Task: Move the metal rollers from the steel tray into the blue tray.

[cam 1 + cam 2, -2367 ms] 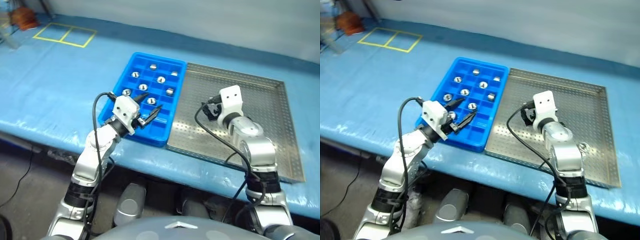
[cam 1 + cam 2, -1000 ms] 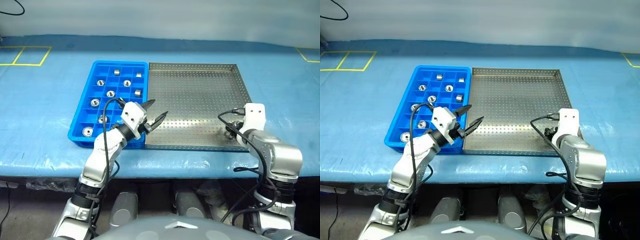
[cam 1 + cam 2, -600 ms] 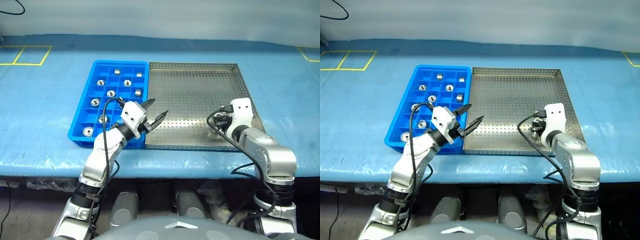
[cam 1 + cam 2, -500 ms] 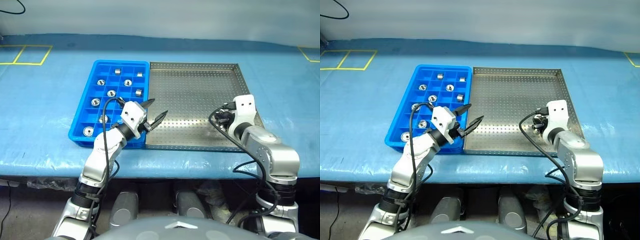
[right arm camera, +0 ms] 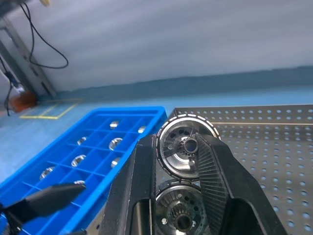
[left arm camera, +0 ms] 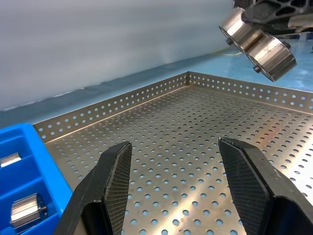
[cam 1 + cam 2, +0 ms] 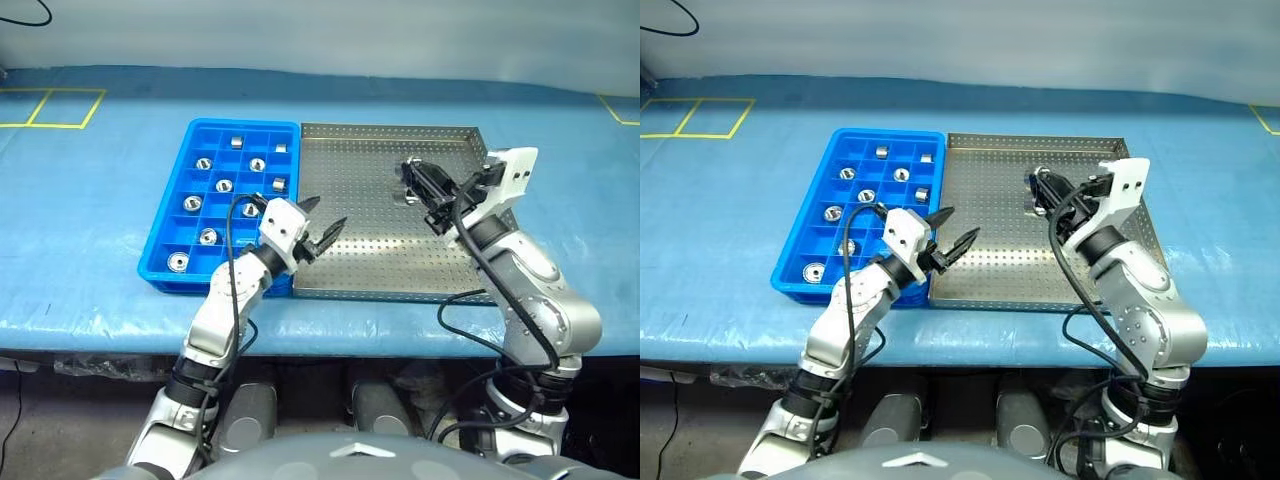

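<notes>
Steel tray (image 7: 380, 215) under raised right pincer (image 5: 178, 166) pinching two metal rollers (image 6: 257, 43); left pincer (image 7: 322, 224) level, spread.

Bright blue gridded tray (image 7: 168, 232), grey perforated steel tray (image 7: 370, 210), shiny silver rollers (image 6: 257, 43).

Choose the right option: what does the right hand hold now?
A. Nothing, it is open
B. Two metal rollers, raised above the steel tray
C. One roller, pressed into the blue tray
B: the right hand is shut on two metal rollers, raised above the steel tray.
</notes>
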`<action>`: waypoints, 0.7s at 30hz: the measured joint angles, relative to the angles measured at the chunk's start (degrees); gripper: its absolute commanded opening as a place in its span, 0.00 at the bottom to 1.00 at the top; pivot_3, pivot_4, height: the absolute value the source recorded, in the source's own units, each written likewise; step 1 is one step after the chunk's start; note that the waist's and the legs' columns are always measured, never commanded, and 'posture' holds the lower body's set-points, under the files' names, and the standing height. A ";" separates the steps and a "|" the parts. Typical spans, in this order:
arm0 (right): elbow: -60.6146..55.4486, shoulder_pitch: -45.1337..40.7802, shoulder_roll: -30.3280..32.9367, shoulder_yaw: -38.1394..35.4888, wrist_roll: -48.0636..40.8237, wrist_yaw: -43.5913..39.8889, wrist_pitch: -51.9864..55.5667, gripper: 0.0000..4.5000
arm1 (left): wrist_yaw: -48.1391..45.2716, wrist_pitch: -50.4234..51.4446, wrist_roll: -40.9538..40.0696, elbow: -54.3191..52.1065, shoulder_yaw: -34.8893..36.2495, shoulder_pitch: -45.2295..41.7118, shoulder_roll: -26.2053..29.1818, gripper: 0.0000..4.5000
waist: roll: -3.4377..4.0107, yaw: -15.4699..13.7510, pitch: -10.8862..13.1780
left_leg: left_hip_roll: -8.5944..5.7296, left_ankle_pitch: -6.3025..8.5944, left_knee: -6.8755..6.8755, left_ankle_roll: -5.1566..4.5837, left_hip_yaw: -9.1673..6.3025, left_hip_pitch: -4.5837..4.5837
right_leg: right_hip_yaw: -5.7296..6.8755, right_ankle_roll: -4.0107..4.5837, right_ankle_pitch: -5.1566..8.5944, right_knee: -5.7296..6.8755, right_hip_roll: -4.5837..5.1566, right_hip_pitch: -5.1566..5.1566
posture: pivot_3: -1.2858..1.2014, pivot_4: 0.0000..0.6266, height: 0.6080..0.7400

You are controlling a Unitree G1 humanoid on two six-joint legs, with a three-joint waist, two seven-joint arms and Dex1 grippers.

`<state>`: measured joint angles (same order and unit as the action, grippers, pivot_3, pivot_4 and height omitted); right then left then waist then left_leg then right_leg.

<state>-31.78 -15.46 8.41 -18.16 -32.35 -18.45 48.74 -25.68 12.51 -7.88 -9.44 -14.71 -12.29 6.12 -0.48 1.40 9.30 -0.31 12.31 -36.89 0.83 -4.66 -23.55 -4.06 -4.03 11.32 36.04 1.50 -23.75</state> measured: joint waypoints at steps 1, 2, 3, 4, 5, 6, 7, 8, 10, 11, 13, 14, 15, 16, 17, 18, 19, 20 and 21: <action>0.02 -0.02 -0.49 0.60 -0.12 0.37 -0.55 0.19 | -0.50 0.04 -0.38 0.01 -0.47 -0.17 -0.89 0.81 | 0.00 -0.01 0.00 | 0.00 0.00 -0.03 0.00 0.00 -0.01 | 0.00 0.00 0.00 0.00 0.00 0.00 | 0.53 0.24 1.00; 0.02 -0.05 -1.09 1.17 -0.37 0.90 -1.05 0.19 | -1.05 0.11 -1.25 0.01 -1.07 -0.35 -1.65 0.89 | 0.00 0.00 0.00 | 0.00 0.00 -0.04 0.00 0.00 0.00 | 0.00 0.00 0.00 0.00 0.00 0.00 | 0.53 0.24 1.00; 0.05 -0.05 -1.68 1.73 -0.65 1.28 -1.66 0.19 | -2.03 0.40 -1.95 0.01 -1.80 -0.66 -2.11 0.96 | 0.00 0.01 0.00 | 0.00 0.00 -0.06 0.00 0.00 0.00 | 0.00 0.00 0.00 0.01 0.00 0.01 | 0.53 0.24 1.00; 0.07 -0.04 -2.10 2.27 -0.77 1.47 -2.39 0.19 | -2.90 0.65 -2.54 0.01 -2.35 -0.84 -2.60 1.00 | 0.02 0.08 0.00 | 0.00 0.00 -0.06 0.00 0.00 0.00 | 0.00 0.00 0.00 0.01 0.00 0.00 | 0.53 0.24 1.00; 0.08 -0.04 -2.12 2.73 -0.76 1.70 -2.79 0.19 | -3.32 0.72 -3.03 0.01 -2.74 -0.89 -3.11 1.00 | 0.02 0.13 0.01 | 0.00 0.00 -0.06 0.00 0.01 0.01 | 0.00 0.00 0.00 0.02 0.00 0.01 | 0.53 0.24 1.00; 0.17 -0.03 -2.24 3.15 -0.75 2.11 -3.37 0.19 | -3.61 0.76 -3.79 0.01 -2.95 -0.88 -3.87 1.00 | 0.02 0.16 0.01 | 0.00 0.00 -0.07 0.00 0.01 0.00 | -0.01 0.00 0.00 0.02 0.00 0.00 | 0.53 0.24 1.00; 0.30 0.01 -2.60 3.39 -0.76 2.41 -3.82 0.19 | -3.73 0.75 -4.20 0.00 -3.22 -0.88 -4.45 1.00 | 0.03 0.17 0.01 | 0.00 0.00 -0.07 -0.01 0.01 0.01 | 0.00 0.00 0.00 0.02 0.00 0.01 | 0.53 0.24 1.00; 0.43 0.27 -2.87 3.96 -0.75 2.66 -4.57 0.19 | -3.27 0.71 -4.33 0.00 -3.40 -0.83 -5.23 1.00 | 0.03 0.18 0.01 | 0.00 0.00 -0.07 -0.01 0.00 0.01 | 0.00 0.00 0.00 0.02 0.00 0.00 | 0.53 0.24 1.00; 0.54 1.10 -3.12 5.29 -0.76 2.73 -5.00 0.19 | -1.60 0.68 -4.33 0.00 -3.26 -0.78 -6.71 1.00 | 0.03 0.18 0.01 | 0.00 0.01 -0.07 -0.01 0.00 0.00 | 0.00 0.01 0.00 0.02 -0.01 0.00 | 0.53 0.24 1.00; 0.77 1.46 -3.22 5.86 -0.76 2.81 -5.08 0.19 | -0.84 0.69 -4.40 0.00 -2.99 -0.75 -7.23 1.00 | 0.03 0.20 0.01 | 0.00 0.01 -0.07 -0.01 0.00 0.00 | -0.01 0.00 0.00 0.02 -0.01 0.00 | 0.53 0.24 1.00; 1.14 1.85 -3.40 6.38 -0.92 3.25 -5.37 0.19 | -0.48 0.78 -4.75 0.00 -2.31 -0.73 -7.33 1.00 | 0.04 0.21 0.01 | 0.00 0.01 -0.07 -0.01 0.00 0.00 | -0.01 0.00 0.00 0.02 -0.01 0.00 | 0.53 0.24 1.00; 1.16 2.14 -3.42 6.48 -1.15 3.38 -5.69 0.19 | -0.44 0.87 -5.21 0.00 -1.80 -0.73 -7.38 1.00 | 0.04 0.20 0.01 | 0.00 0.01 -0.08 -0.01 0.00 0.00 | 0.00 0.00 0.00 0.02 -0.01 0.00 | 0.53 0.24 1.00; 1.17 2.31 -3.41 6.57 -1.47 3.40 -5.77 0.19 | -0.32 0.97 -5.93 0.00 -1.23 -0.73 -7.62 1.00 | 0.04 0.19 0.01 | 0.00 0.01 -0.09 -0.01 0.00 -0.01 | 0.00 0.00 0.00 0.02 -0.01 0.00 | 0.53 0.24 1.00; 1.19 2.34 -3.38 6.77 -1.78 3.41 -5.80 0.19 | -0.13 1.11 -6.61 0.00 -0.48 -0.76 -8.09 1.00 | 0.04 0.21 0.01 | 0.00 0.01 -0.10 -0.01 0.01 -0.01 | -0.01 0.00 0.00 0.02 0.00 0.00 | 0.53 0.24 1.00; 1.20 2.34 -3.35 7.06 -1.98 3.45 -5.85 0.19 | 0.06 1.21 -6.98 0.00 0.02 -0.93 -8.25 1.00 | 0.04 0.21 0.01 | 0.00 0.01 -0.10 -0.01 0.01 -0.01 | -0.01 0.00 0.00 0.02 0.00 0.01 | 0.53 0.24 1.00; 1.26 2.33 -3.33 7.37 -2.08 3.50 -5.88 0.19 | 0.16 1.33 -7.01 0.00 0.15 -1.13 -8.23 1.00 | 0.04 0.20 0.01 | 0.00 0.01 -0.10 -0.01 0.00 0.00 | -0.01 0.00 0.00 0.02 -0.01 0.01 | 0.53 0.24 1.00; 1.47 2.33 -3.35 7.62 -2.24 3.56 -5.90 0.19 | 0.19 1.69 -6.97 0.01 0.14 -1.49 -8.20 1.00 | 0.03 0.18 0.01 | 0.00 0.01 -0.10 -0.01 0.00 -0.01 | -0.01 0.00 0.00 0.02 -0.01 0.01 | 0.53 0.24 1.00; 1.86 2.32 -3.41 7.82 -2.48 3.64 -5.90 0.19 | 0.16 1.96 -6.97 0.01 0.13 -2.10 -8.20 1.00 | 0.03 0.17 0.01 | 0.00 0.01 -0.10 -0.01 0.00 -0.01 | -0.01 0.00 0.00 0.02 -0.01 0.01 | 0.53 0.24 1.00; 2.05 2.24 -3.47 8.02 -2.69 3.77 -6.07 0.19 | 0.08 2.17 -6.98 0.18 0.19 -2.46 -8.19 1.00 | 0.04 0.16 0.01 | -0.02 0.01 -0.10 -0.01 0.00 -0.01 | -0.01 0.00 0.00 0.02 -0.01 0.01 | 0.53 0.24 1.00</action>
<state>-29.74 -13.23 4.95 -10.15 -35.04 -14.68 42.67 -25.60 14.68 -14.86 -9.26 -14.51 -14.75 -2.06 -0.44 1.56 9.31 -0.33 12.32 -36.99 0.81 -4.66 -23.56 -4.07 -4.03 11.32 36.06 1.49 -23.73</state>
